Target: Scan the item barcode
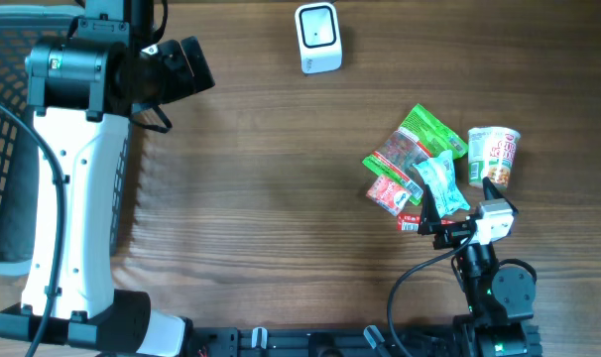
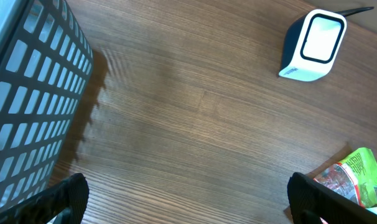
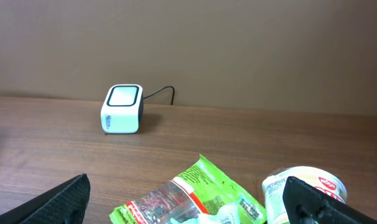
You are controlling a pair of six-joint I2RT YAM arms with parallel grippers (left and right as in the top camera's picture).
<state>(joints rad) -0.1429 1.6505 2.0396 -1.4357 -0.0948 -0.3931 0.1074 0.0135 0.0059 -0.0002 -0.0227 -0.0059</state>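
Overhead: left gripper [image 2: 188,205] and right gripper [image 3: 187,202] both spread wide, empty.
Pinch green packet [image 1: 424,134] by an edge; keep barcode facing scanner [image 1: 317,38].

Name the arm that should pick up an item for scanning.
Right. The right gripper, open, is already at the packets and near the cup. The left gripper, also open, sits far across the table by the basket.
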